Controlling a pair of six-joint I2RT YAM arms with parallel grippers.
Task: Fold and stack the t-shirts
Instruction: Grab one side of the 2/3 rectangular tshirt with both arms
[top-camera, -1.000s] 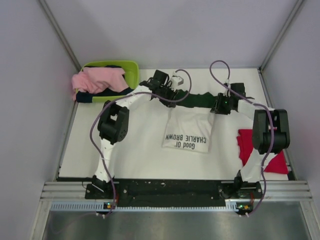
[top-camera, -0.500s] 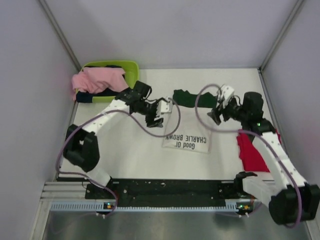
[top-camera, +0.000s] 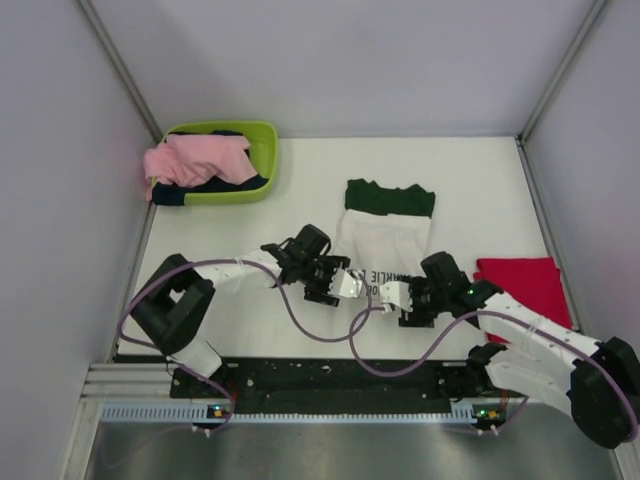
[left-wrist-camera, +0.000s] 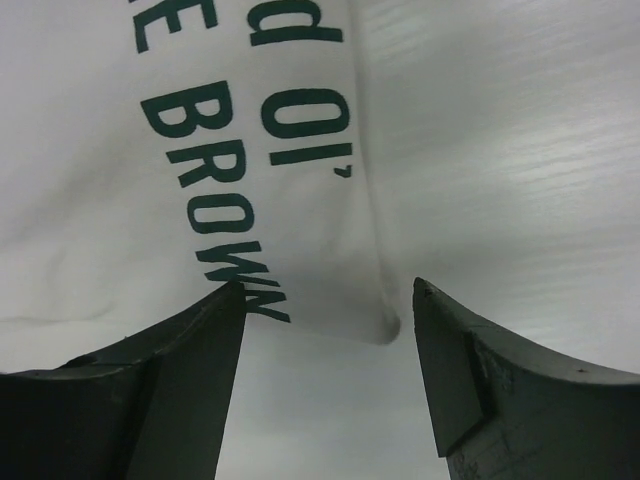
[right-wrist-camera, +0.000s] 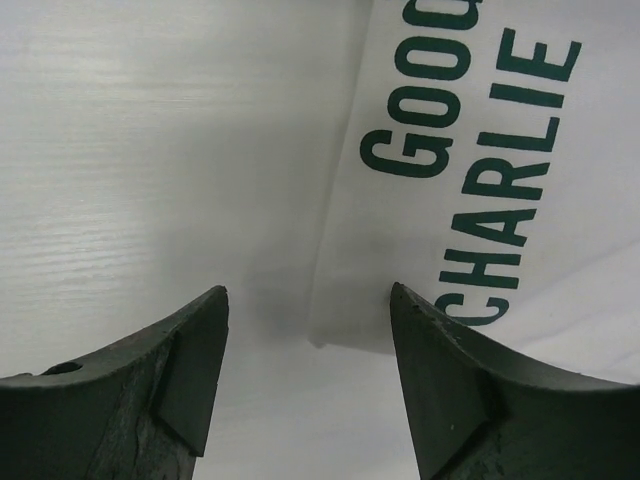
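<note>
The white t-shirt (top-camera: 385, 235) with dark green sleeves (top-camera: 390, 197) folded across its far end lies flat mid-table, print facing up. My left gripper (top-camera: 345, 285) is open and low over the shirt's near left corner. In the left wrist view (left-wrist-camera: 325, 290) the corner lies between the open fingers, with "BROWN" lettering on the cloth (left-wrist-camera: 200, 150). My right gripper (top-camera: 393, 297) is open over the near right corner. In the right wrist view (right-wrist-camera: 308, 288) the cloth (right-wrist-camera: 500, 150) reads "GOOD CHARLIE". The red t-shirt (top-camera: 525, 285) lies folded at the right, partly under the right arm.
A lime-green basket (top-camera: 268, 150) stands at the far left with pink cloth (top-camera: 195, 160) and dark cloth spilling over its rim. Walls close the table on the left, right and back. Both arms' cables loop over the near table.
Both grippers let go of the green sleeves at the far end and swung back to the shirt's near corners. The sleeves now lie folded in across the shirt's far end.
</note>
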